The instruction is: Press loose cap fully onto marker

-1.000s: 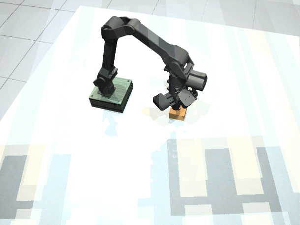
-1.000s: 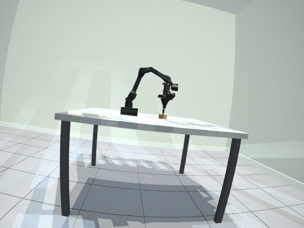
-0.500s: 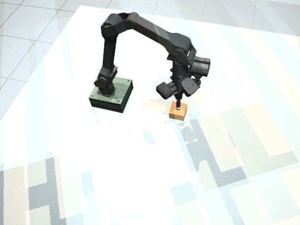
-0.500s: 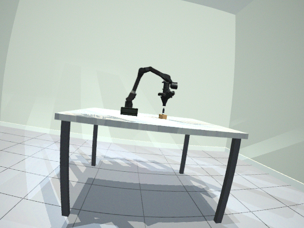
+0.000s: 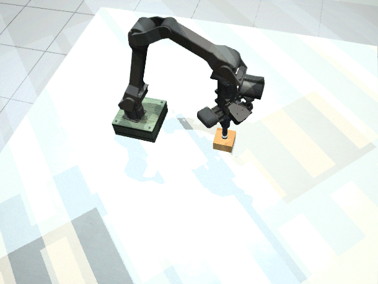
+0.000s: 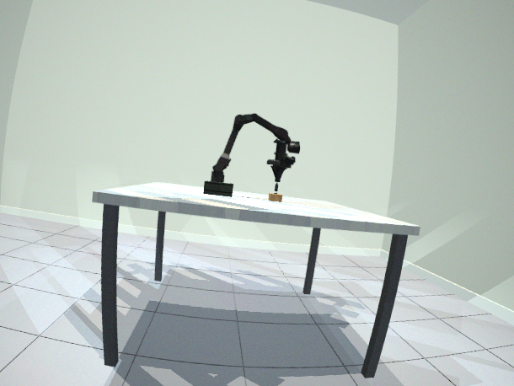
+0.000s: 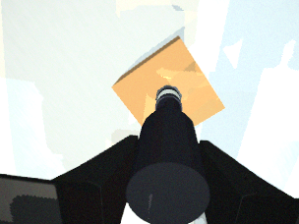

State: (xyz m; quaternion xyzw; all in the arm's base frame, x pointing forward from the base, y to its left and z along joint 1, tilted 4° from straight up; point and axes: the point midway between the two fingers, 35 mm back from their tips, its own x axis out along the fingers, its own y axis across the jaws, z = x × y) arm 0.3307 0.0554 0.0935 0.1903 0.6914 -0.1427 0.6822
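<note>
The orange holder block (image 5: 219, 144) (image 6: 275, 197) (image 7: 184, 61) sits on the table. The dark marker (image 5: 225, 132) (image 6: 276, 187) (image 7: 168, 105) stands upright in it, with a pale ring near the block. My gripper (image 5: 225, 123) (image 6: 276, 179) (image 7: 167, 145) is shut on the black cap (image 7: 167, 140), directly above the marker. In the wrist view the cap lines up with the marker and hides its upper end. The fingers and cap are too dark in the top and exterior views to tell whether the cap touches the marker or how far it sits over it.
The arm's green base block (image 5: 155, 113) (image 6: 218, 189) stands to the left of the holder on the table (image 5: 139, 217) (image 6: 253, 214). The arm arches over from it, high above the table. Light and shadow patches cross the table top.
</note>
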